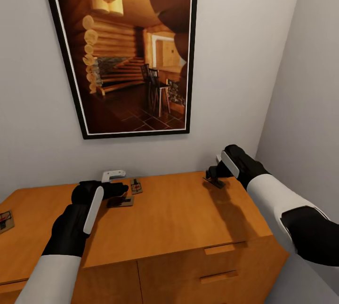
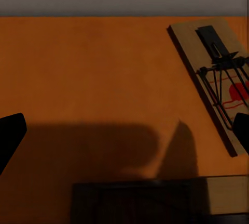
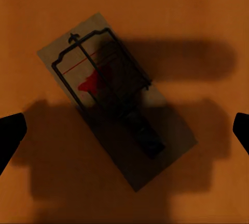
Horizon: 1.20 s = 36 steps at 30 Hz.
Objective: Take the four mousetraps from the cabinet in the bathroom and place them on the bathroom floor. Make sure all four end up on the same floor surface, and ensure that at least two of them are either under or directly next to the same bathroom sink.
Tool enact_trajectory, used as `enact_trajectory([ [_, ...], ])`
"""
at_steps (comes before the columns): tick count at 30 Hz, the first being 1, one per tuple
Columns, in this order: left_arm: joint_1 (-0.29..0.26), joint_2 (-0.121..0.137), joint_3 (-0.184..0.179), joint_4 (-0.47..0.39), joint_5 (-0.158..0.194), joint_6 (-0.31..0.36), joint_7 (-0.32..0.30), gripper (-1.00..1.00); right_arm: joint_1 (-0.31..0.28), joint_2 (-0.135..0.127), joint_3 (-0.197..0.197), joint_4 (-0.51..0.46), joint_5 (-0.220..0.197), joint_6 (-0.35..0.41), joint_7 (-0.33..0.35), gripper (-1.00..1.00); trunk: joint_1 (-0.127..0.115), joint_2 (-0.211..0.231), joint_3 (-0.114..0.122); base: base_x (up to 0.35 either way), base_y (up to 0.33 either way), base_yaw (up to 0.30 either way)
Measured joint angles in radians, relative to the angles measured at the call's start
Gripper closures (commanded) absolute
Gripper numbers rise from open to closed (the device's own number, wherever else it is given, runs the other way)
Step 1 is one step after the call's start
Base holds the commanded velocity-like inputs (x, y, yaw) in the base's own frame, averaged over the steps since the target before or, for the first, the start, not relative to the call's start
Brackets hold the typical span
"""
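Several mousetraps lie on the orange-brown cabinet [image 1: 179, 214]. One mousetrap [image 1: 5, 220] rests at the top's far left edge. Another [image 1: 136, 186] lies near the back wall, and it appears again as the tan board with a red mark [image 2: 212, 78] just ahead of my left gripper. A third, shadowed trap [image 1: 120, 201] lies flat under my left gripper [image 1: 115, 187], which is open [image 2: 124, 133]. My right gripper [image 1: 214, 175] hovers open [image 3: 124, 130] directly over the fourth trap [image 3: 116, 107], its fingertips [image 3: 10, 133] wide to either side.
A large framed picture [image 1: 132, 50] hangs on the grey wall behind the cabinet. A side wall [image 1: 310, 106] stands close on the right. Drawer fronts with slim handles [image 1: 219, 276] face me below the cabinet's front edge.
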<state>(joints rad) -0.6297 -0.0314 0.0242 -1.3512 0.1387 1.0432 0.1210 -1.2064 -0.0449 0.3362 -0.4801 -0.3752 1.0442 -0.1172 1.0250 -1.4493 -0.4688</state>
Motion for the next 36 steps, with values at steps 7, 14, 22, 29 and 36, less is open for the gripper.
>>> enact_trajectory([
  [7,0.0,0.001,-0.001,0.001,0.006,0.0,0.0,-1.0,0.0,0.004,0.005,0.006,-0.001,0.0,0.001,-1.0,0.0,0.0,0.0,0.0,0.0,0.0],
  [14,0.0,0.001,-0.001,0.002,0.008,0.0,0.0,-1.0,0.0,0.02,0.008,0.006,-0.001,0.0,0.001,-1.0,0.0,0.0,0.0,0.0,0.0,0.0],
  [22,0.0,0.001,-0.002,0.002,0.007,0.0,0.0,-1.0,0.0,0.027,0.009,0.006,0.0,0.0,0.001,-1.0,0.0,0.0,0.0,0.0,0.0,0.0],
  [29,0.0,0.001,-0.003,0.001,0.007,0.0,0.0,-1.0,0.0,0.029,0.009,0.006,0.001,0.0,0.001,-1.0,0.0,0.0,0.0,0.0,0.0,0.0],
  [36,0.0,0.001,-0.004,-0.002,0.006,0.0,0.0,-1.0,0.0,0.029,0.009,0.006,0.001,0.0,0.001,-1.0,0.0,0.0,0.0,0.007,0.0,0.0],
])
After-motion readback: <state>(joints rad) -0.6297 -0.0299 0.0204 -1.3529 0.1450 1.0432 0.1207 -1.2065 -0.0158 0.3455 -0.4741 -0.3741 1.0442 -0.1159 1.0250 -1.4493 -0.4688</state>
